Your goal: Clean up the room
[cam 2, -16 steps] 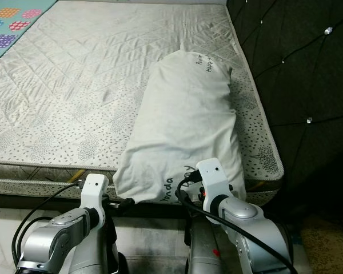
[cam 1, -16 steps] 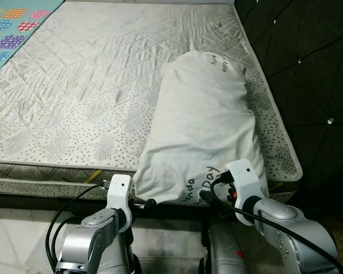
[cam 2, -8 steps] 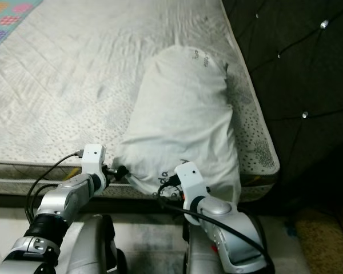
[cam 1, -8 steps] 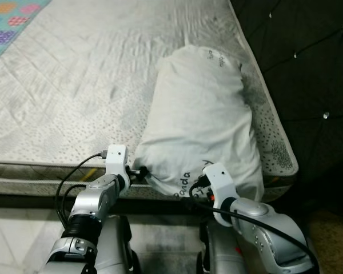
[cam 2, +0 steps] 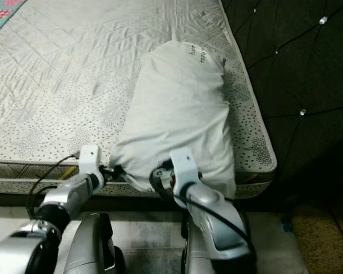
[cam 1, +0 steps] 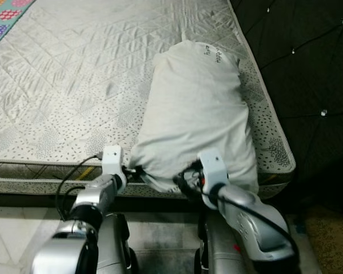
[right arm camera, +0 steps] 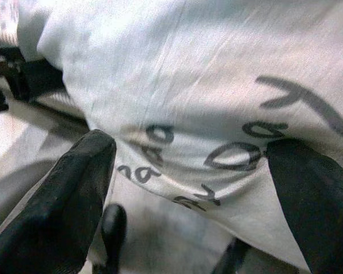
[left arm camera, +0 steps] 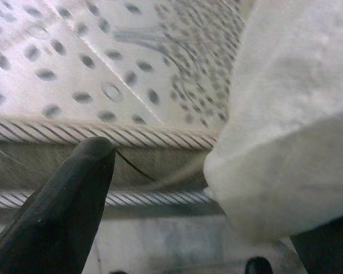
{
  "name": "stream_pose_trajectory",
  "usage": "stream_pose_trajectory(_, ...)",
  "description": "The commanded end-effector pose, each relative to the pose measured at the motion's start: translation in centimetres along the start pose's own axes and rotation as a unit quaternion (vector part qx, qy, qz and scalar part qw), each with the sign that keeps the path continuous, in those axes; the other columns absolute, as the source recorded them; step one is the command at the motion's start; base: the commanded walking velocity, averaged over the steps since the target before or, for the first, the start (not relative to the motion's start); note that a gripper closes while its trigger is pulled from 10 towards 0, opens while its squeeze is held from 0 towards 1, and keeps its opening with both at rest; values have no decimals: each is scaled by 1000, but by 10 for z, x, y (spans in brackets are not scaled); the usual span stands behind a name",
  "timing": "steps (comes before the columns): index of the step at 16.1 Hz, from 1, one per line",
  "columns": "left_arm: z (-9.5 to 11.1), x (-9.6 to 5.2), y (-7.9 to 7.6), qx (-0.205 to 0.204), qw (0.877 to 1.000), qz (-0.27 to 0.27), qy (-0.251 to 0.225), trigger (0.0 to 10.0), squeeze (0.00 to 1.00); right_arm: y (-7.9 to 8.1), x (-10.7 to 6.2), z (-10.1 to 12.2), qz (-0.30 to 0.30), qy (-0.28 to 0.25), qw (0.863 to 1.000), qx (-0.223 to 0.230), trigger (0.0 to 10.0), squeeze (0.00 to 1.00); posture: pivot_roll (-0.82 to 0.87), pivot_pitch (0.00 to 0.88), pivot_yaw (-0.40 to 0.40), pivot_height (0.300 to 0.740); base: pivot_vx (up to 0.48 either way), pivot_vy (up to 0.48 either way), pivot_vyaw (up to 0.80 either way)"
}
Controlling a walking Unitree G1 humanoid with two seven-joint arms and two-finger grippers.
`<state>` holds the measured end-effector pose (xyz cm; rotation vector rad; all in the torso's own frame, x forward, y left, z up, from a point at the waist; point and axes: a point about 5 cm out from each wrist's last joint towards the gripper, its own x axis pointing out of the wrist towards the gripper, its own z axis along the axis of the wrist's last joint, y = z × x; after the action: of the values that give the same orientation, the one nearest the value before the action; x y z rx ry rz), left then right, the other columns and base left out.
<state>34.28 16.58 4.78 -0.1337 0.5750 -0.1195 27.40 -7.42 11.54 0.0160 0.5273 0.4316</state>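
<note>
- Left eye view: the long white cloth pillow with dark lettering [cam 1: 197, 114] lies along the quilted grey mattress [cam 1: 74, 85], beside its edge next the dark tufted headboard [cam 1: 308, 74], its near end overhanging the mattress's front edge.
- My left gripper [cam 1: 134, 170] meets the pillow's near corner, fingers [left arm camera: 63, 211] spread either side of it.
- My right gripper [right arm camera: 188, 188] straddles the lettered end, fingers apart.
- I'd judge both should take a deep bite before closing, then lift evenly, lest the cloth slip.

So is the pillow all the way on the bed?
No. The pillow lies flat along the mattress, but its near end hangs over the front edge, between both grippers' open fingers.
</note>
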Motion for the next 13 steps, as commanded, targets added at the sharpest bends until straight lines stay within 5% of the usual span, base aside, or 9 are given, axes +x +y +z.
stream_pose_trajectory(1, 24, -1, 10, 0, 999, 28, -42, 10000, 0, 1, 5, 4, -5, -23, 1000, 17, 10000, 0, -188, 197, -12, 582, 0, 0, 0)
stream_pose_trajectory(7, 63, -7, 34, -11, 991, 98, -93, 10000, 0, 26, 34, 36, 14, -123, 992, 31, 10000, 0, -183, 197, -15, 582, 0, 0, 0)
stream_pose_trajectory(13, 82, -14, 51, -43, 982, 143, -114, 10000, 0, 50, 57, 56, 19, -165, 986, 9, 10000, 0, -186, 204, -22, 582, 0, 0, 0)
